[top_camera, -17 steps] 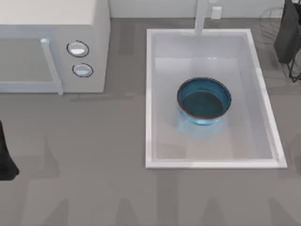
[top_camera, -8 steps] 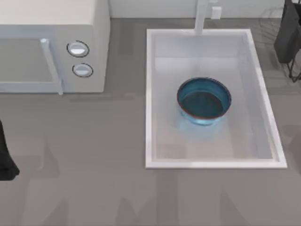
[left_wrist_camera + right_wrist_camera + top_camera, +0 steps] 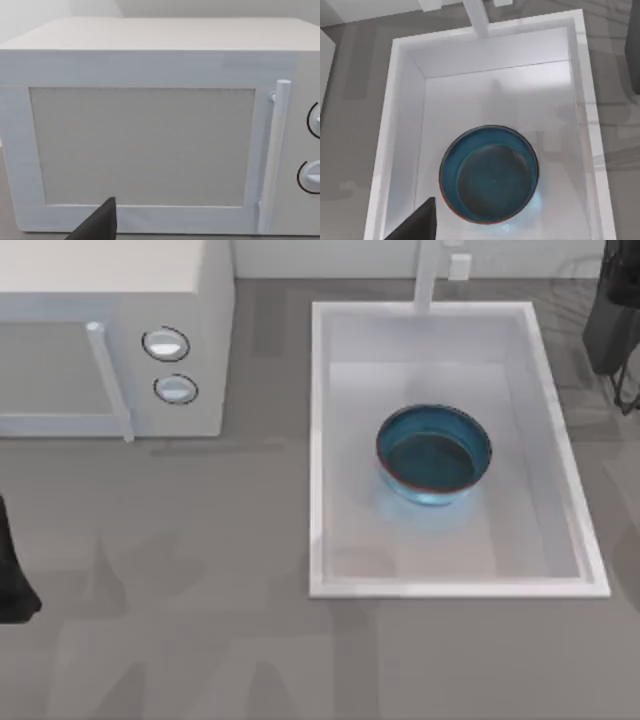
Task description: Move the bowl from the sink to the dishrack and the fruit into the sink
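1. Sitting upright inside the sink (image 3: 325,440), the bowl (image 3: 433,455) rests on the basin floor, near the middle.
2. Faucet (image 3: 427,275) stands at the sink's far rim.
3. Microwave (image 3: 110,335) occupies the worktop (image 3: 200,640) on the left.
4. Left arm (image 3: 12,570) waits at the left edge, facing the microwave door; its claw's state I cannot tell.
5. Right claw's camera looks down over the bowl (image 3: 490,172); its state I cannot tell either.

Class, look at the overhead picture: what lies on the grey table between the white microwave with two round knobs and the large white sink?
Nothing: in the top view, bare grey table separates the white microwave from the white sink.
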Motion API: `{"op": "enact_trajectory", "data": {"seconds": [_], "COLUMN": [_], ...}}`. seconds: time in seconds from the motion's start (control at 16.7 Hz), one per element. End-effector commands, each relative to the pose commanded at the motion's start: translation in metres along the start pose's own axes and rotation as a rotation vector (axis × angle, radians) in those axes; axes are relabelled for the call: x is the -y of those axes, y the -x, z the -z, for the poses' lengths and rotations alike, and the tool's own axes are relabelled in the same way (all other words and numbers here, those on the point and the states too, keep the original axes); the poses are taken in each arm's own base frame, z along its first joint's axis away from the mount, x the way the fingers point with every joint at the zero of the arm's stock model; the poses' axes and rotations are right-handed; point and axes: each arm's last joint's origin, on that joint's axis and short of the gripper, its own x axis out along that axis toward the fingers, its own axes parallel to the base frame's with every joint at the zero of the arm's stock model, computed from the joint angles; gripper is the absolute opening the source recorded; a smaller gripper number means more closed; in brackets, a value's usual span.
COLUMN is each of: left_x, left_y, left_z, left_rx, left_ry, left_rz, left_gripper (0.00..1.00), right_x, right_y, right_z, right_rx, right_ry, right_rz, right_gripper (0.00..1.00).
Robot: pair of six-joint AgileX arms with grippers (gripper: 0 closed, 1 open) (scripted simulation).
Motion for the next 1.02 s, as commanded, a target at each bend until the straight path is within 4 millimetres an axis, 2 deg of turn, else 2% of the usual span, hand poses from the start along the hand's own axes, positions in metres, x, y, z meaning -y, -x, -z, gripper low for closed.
{"op": "enact_trajectory", "data": {"seconds": [0.18, 0.3, 0.48, 0.66, 0.84, 1.02], "left_x": [0.0, 0.0, 0.0, 0.0, 0.0, 0.0], "left_y": [0.0, 0.0, 0.0, 0.0, 0.0, 0.0], "left_z": [0.0, 0.0, 0.0, 0.0, 0.0, 0.0], "left_rx": [0.0, 0.0, 0.0, 0.0, 0.0, 0.0], "left_ry": [0.0, 0.0, 0.0, 0.0, 0.0, 0.0], "left_rz": [0.0, 0.0, 0.0, 0.0, 0.0, 0.0], "left_gripper": [1.0, 1.0, 1.0, 1.0, 1.0, 1.0], "right_x": [-0.04, -0.066, -0.099, -0.121, -0.134, -0.138], "right_y": [-0.068, -0.12, -0.197, -0.26, -0.297, -0.312], "right_z": [-0.03, -0.034, -0.017, 0.015, 0.043, 0.057], "right_rx": [-0.195, -0.313, -0.462, -0.567, -0.624, -0.648], "right_ry": [-0.007, 0.0, 0.028, 0.065, 0.097, 0.113], "right_rz": [0.041, 0.077, 0.134, 0.182, 0.211, 0.223], "right_gripper": [1.0, 1.0, 1.0, 1.0, 1.0, 1.0]}}
